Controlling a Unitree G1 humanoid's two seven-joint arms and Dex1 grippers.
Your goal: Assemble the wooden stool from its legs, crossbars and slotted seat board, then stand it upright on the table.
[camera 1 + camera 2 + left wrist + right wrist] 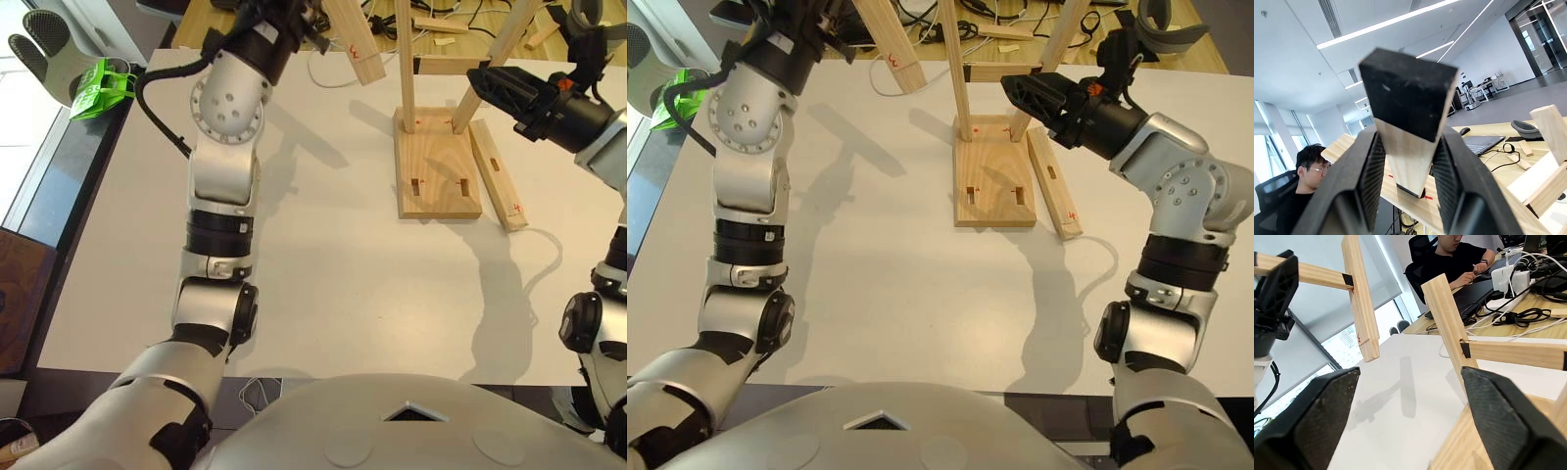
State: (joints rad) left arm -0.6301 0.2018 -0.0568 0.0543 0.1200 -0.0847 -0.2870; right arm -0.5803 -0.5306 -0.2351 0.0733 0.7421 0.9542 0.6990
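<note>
The slotted seat board point(438, 166) lies flat on the white table point(323, 274). Two legs stand in it, one upright point(405, 59) and one leaning point(1063, 29), and a crossbar point(443, 65) joins them. A loose slotted bar point(498, 174) lies along the board's right side. My right gripper point(1017, 90) hovers open just right of the leaning leg point(1447, 323), which shows beyond its fingers point(1327, 416). My left gripper point(1409, 161) is raised at the back left, shut on the black-tipped bar point(1410, 142) of another leg piece point(358, 44) held above the table.
A green object point(103, 86) sits at the table's far left edge. White cable point(328, 69) trails over the back edge. A wooden desk behind point(441, 24) carries cables and spare wood pieces. The near half of the table is bare.
</note>
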